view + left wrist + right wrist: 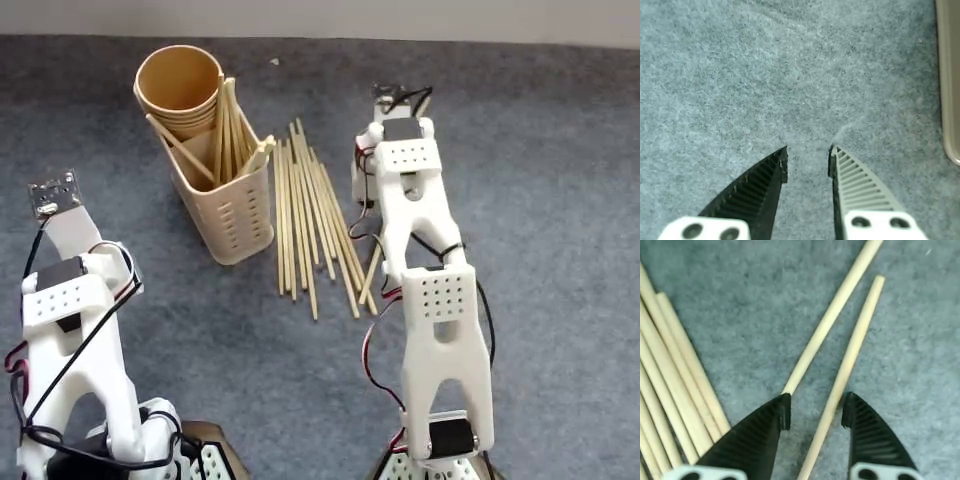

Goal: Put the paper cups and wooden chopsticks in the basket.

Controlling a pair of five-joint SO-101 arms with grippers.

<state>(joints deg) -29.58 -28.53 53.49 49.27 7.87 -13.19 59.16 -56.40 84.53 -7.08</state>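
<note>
From above: the basket (235,215) stands upright on the grey carpet (540,150). The paper cups (180,80) are already stacked inside it with a few sticks. The loose chopsticks (305,225) are fanned out just beside it, between the basket and the right arm (425,260).

Left wrist view: the left gripper (807,160) is spread with nothing in it, over bare carpet near the basket wall.

Right wrist view: the right gripper (815,410) is spread low over two strays. One stick (845,375) runs between the fingers, and the other stick (812,352) ends right at a fingertip. I'd pinch only the middle one, lift straight up, then swing over. The basket's rim looks tall and crowded, and the open carpet is on the far side.
</note>
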